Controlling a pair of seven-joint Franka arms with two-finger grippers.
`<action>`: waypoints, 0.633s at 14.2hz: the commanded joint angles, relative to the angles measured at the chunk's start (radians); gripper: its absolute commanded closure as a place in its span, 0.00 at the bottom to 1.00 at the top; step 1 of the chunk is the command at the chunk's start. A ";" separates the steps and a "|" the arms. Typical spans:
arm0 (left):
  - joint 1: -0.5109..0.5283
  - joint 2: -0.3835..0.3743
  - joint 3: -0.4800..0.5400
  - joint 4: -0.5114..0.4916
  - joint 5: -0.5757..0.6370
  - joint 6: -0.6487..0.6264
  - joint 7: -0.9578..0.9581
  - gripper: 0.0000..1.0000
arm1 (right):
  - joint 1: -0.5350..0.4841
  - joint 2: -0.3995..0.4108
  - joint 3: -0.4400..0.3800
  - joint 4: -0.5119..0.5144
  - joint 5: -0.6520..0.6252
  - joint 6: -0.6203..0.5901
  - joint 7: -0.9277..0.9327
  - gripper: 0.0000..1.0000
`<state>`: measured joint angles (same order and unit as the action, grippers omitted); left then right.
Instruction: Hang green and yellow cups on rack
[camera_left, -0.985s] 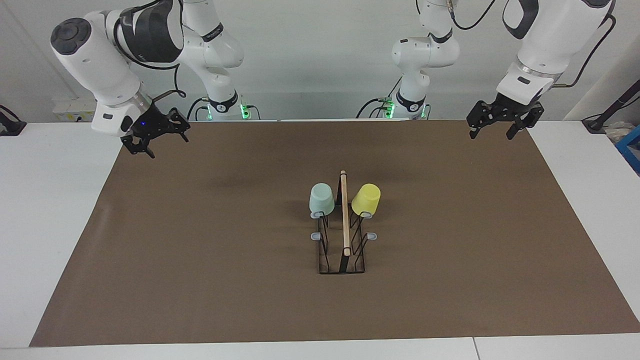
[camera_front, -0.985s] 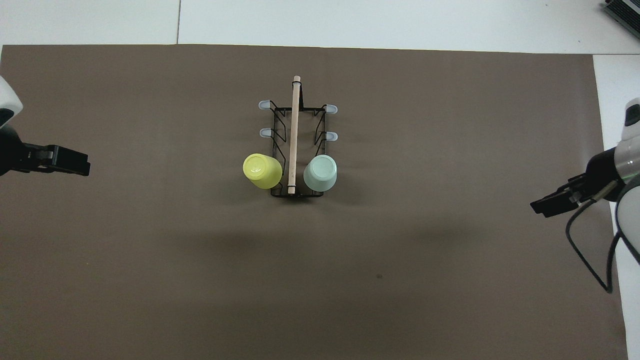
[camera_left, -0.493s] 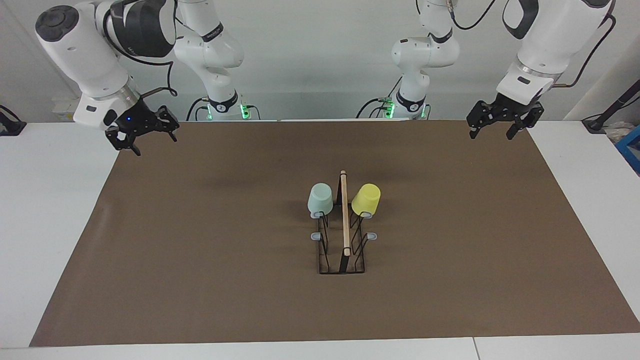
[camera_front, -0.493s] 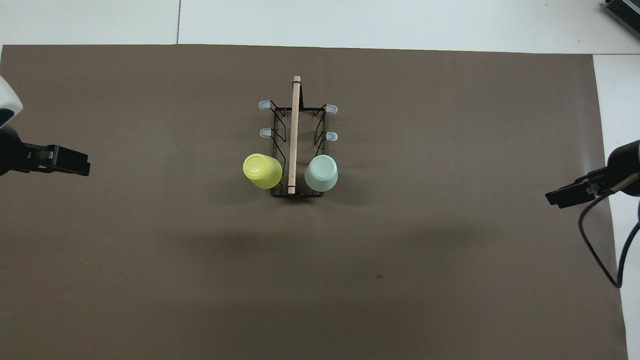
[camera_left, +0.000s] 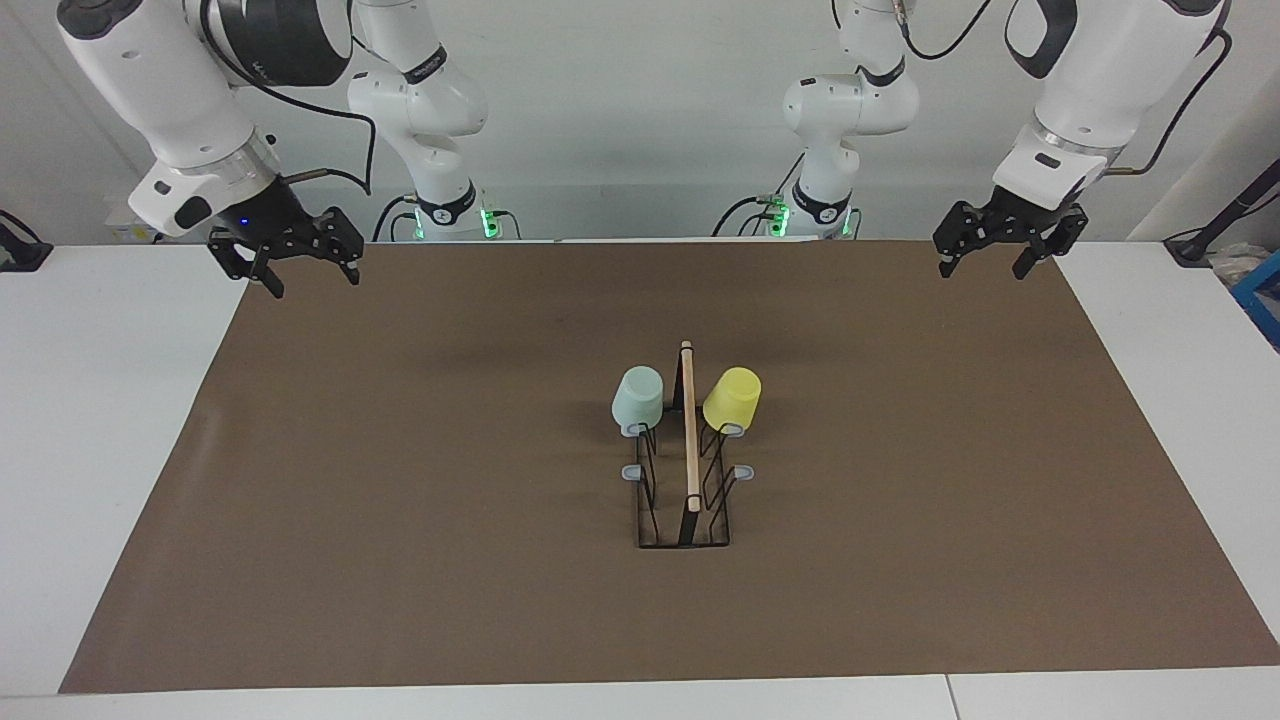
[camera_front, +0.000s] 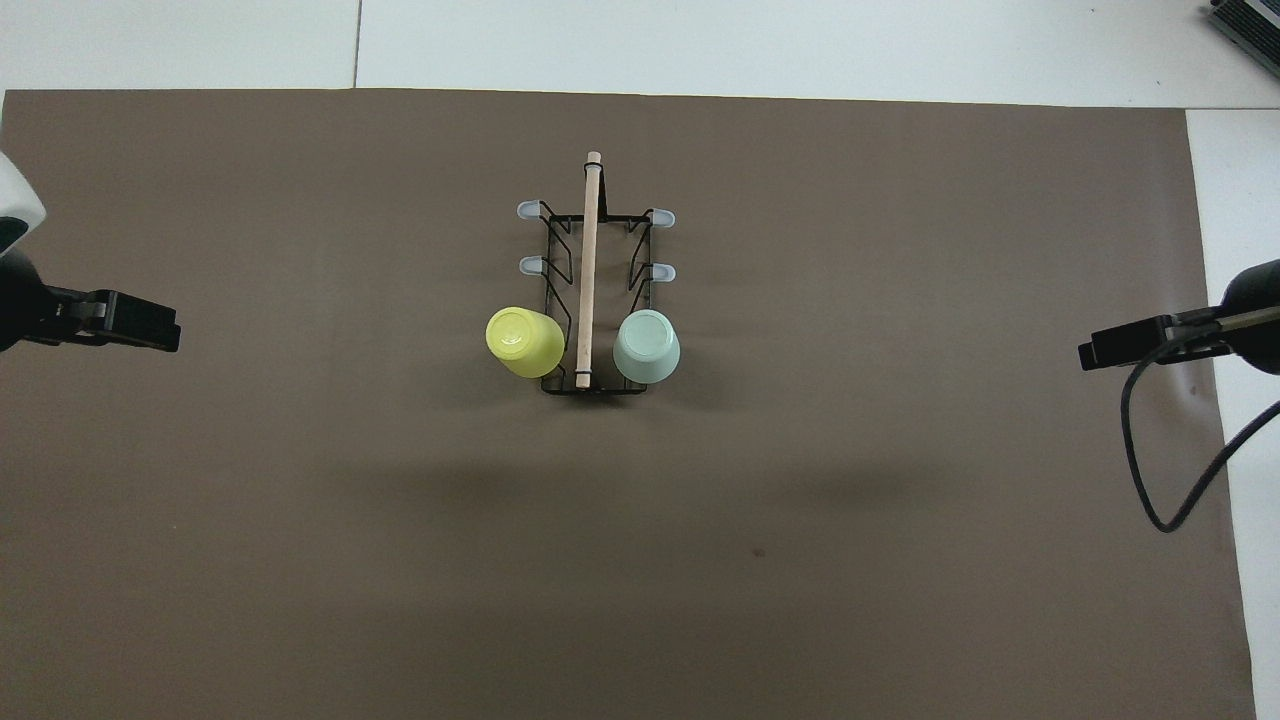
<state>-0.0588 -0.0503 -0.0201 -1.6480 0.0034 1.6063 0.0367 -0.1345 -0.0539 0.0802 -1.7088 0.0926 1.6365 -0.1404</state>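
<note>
The right tool has been drawn back, spread and empty like the waiting left tool; the pale mint-green plastic cup and bright yellow plastic cup are hung on the black wire rack, so the task is judged complete.

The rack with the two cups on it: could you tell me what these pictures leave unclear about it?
- Prongs under the green cup and yellow cup: both views, covered by the cups on the rack.
- Cup mouths and insides: both views, turned downward.
- Rack wires below the wooden bar: overhead view, covered by it.
</note>
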 joint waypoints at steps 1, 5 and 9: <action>0.002 -0.009 -0.001 -0.009 0.010 -0.002 0.009 0.00 | -0.002 0.037 0.007 0.055 0.021 -0.021 0.048 0.00; 0.002 -0.009 -0.001 -0.009 0.010 -0.002 0.009 0.00 | 0.003 0.039 0.010 0.072 0.024 -0.026 0.108 0.00; 0.002 -0.009 -0.001 -0.009 0.010 -0.002 0.009 0.00 | 0.015 0.074 0.015 0.129 0.022 -0.038 0.120 0.00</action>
<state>-0.0588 -0.0503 -0.0201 -1.6480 0.0034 1.6063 0.0367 -0.1166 -0.0258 0.0902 -1.6489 0.0991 1.6310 -0.0397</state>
